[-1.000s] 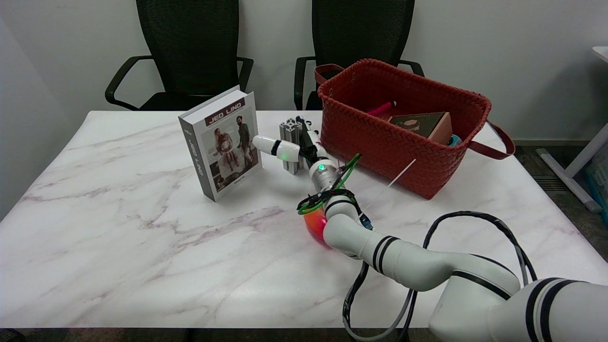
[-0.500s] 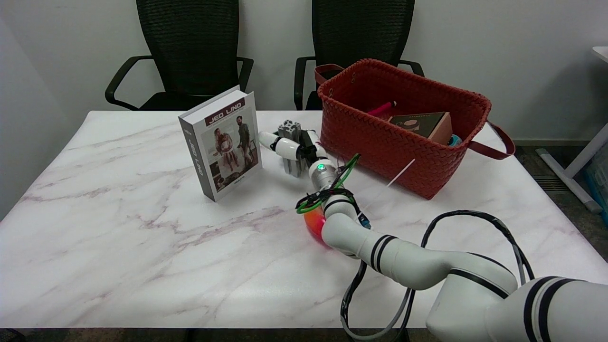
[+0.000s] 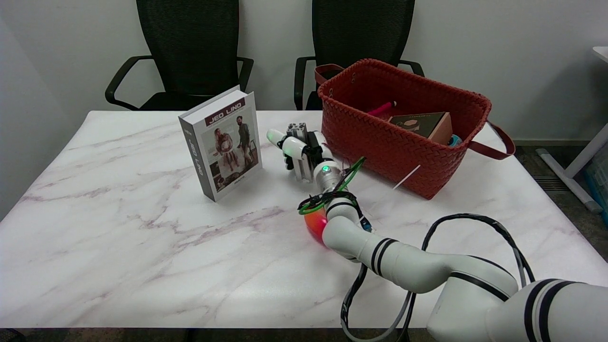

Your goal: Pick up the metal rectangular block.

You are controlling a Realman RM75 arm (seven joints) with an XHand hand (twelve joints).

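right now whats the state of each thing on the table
right hand: fingers wrapped around the metal block
metal block: upright, gripped, beside the basket
book: standing upright, closed
basket: open-topped, holding a box and other items
orange ball: resting, partly hidden by the arm

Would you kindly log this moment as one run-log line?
right hand: grips metal block | block: upright on table, between book and basket | lift: cannot tell

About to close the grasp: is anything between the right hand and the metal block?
Nothing visible. The right hand is already around the grey metal rectangular block, between the upright book and the red woven basket.
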